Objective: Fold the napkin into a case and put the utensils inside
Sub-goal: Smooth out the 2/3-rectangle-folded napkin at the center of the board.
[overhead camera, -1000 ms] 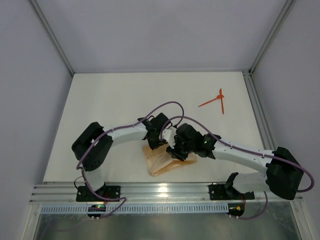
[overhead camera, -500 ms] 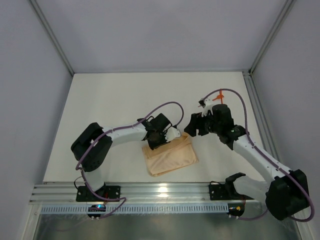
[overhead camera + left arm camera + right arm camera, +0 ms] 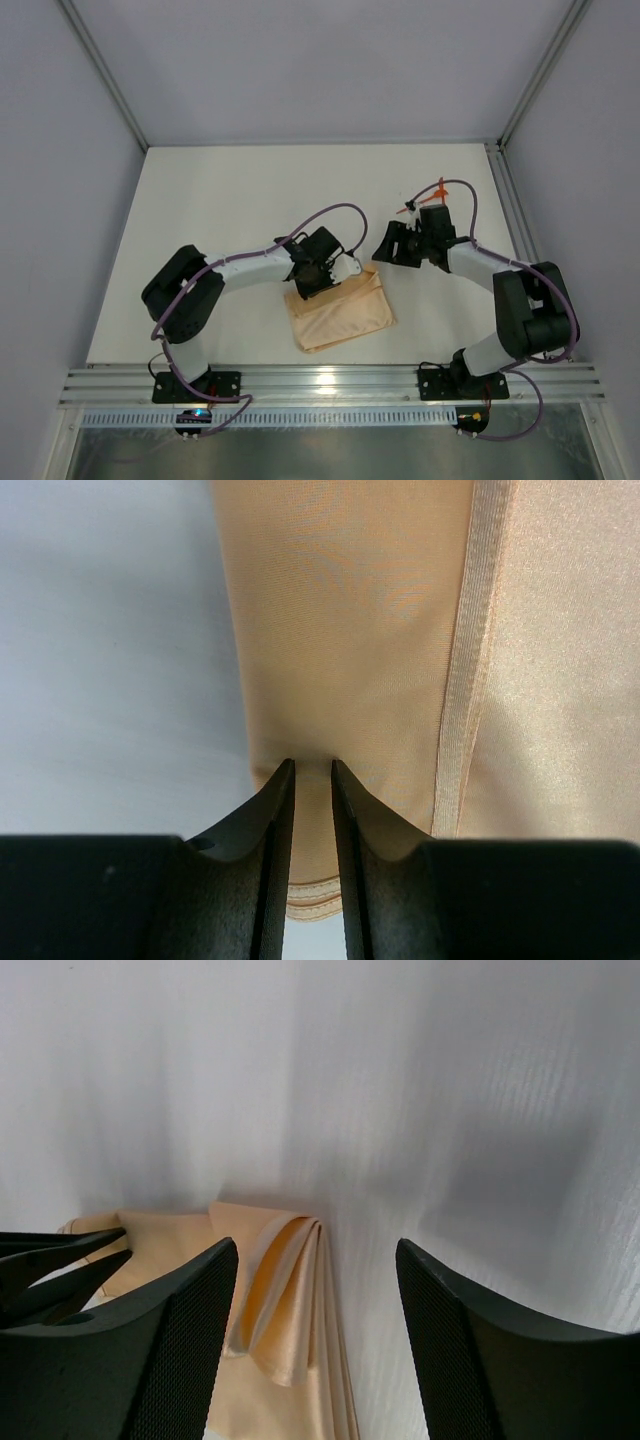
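Left tool (image 3: 310, 768), nearly closed, presses down on the folded napkin (image 3: 350, 630). Right tool (image 3: 312, 1250) hangs wide apart above the table (image 3: 450, 1080).

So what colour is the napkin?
The napkin is plain peach-orange with no pattern. The left wrist view shows it best.

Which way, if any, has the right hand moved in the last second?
Yes: the right hand came off the folded peach-orange cloth napkin, moving up-right in the top view toward the thin orange-red plastic utensils.
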You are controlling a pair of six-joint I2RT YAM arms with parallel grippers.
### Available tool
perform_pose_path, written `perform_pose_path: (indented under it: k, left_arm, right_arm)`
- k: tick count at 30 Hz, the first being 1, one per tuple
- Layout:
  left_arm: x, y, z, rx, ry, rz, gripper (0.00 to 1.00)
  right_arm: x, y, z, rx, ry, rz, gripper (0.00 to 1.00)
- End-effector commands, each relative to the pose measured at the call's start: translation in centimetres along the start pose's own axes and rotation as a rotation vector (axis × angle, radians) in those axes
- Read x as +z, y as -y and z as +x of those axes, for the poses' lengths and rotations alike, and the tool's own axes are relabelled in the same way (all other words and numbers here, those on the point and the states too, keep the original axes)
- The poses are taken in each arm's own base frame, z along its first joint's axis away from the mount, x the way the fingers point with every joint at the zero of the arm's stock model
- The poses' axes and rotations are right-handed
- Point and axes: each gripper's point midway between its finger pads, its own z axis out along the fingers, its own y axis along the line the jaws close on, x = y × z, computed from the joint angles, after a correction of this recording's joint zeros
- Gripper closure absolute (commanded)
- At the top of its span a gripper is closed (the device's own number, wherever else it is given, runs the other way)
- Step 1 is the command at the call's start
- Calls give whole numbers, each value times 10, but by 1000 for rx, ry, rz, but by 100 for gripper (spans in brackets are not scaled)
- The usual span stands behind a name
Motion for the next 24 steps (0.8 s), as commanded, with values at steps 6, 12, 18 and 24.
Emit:
perform_pose_path:
  k: [6,12,18,24]
  left_arm:
    - [21,11,42,-2,-137,31,77]
    - [22,11,41,-5,-136,30,77]
    - [21,11,40,-4,-136,29,77]
    - [18,10,39,-1,-130,23,77]
  right_arm:
    - [21,6,-5,63,19,-87,39]
    - [17,2,30,47,-66,-159,41]
    - [7,14,58,48,-111,-113,41]
    - [5,30,63,101,-128,-3,44]
